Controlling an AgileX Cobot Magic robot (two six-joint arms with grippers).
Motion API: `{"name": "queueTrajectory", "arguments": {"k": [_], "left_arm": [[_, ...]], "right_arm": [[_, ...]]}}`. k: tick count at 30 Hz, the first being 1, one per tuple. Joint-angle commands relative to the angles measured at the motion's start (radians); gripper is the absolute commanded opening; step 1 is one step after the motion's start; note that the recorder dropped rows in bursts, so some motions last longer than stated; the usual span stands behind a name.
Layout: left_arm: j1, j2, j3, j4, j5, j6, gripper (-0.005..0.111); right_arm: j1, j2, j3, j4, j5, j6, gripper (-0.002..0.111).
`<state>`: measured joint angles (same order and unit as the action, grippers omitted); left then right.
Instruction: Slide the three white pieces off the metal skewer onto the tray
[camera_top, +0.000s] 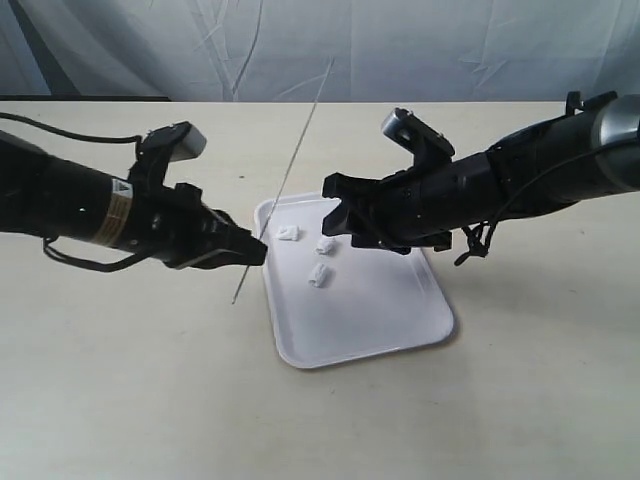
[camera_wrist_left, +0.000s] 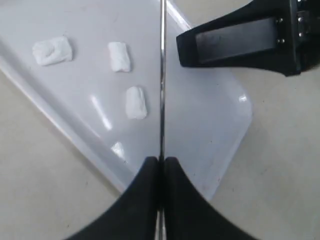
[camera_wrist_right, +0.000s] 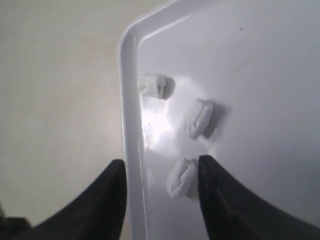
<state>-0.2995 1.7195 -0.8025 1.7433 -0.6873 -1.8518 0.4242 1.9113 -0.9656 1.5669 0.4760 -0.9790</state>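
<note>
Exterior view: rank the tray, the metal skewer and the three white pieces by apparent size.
1. tray
2. metal skewer: comparably long, but very thin
3. white pieces: tiny, and all three look alike

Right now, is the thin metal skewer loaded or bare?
Bare. The thin grey metal skewer carries nothing; all three small white chunks lie on the flat white plastic tray.

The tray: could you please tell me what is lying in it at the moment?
Inside the tray lie three white pieces, loose, none on the metal skewer that the left hand holds. The right hand covers the tray's far corner.
</note>
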Motion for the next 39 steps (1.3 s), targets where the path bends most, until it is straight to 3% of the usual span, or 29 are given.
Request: {"name": "queueTrajectory", "arguments": {"k": [1, 9, 21, 24, 31, 35, 39], "left_arm": [[-0.054, 0.110, -0.078, 0.001, -0.004, -0.027, 0.000], [-0.070, 0.216, -0.110, 0.001, -0.033, -0.058, 0.000], [-0.072, 0.292, -0.110, 0.001, -0.143, -0.144, 0.000], [-0.072, 0.294, -0.110, 0.001, -0.139, -0.144, 0.008], [-0.072, 0.294, -0.110, 0.001, -0.133, -0.116, 0.039], [-0.052, 0.290, -0.110, 0.001, -0.196, -0.056, 0.043], [0.029, 0.271, -0.118, 0.001, -0.337, -0.013, 0.043]], "right_arm": [[-0.004, -0.015, 0.004, -0.037, 0.082, 0.002, 0.043], [-0.006, -0.176, 0.004, -0.247, 0.075, 0.101, 0.043], [-0.006, -0.352, 0.004, -0.270, 0.053, 0.108, 0.043], [-0.006, -0.381, 0.004, -0.288, 0.051, 0.108, 0.043], [-0.006, -0.459, 0.004, -0.318, 0.046, 0.108, 0.043], [-0.006, -0.526, 0.004, -0.409, 0.012, 0.108, 0.043], [-0.006, -0.611, 0.004, -0.524, -0.064, 0.134, 0.043]]}}
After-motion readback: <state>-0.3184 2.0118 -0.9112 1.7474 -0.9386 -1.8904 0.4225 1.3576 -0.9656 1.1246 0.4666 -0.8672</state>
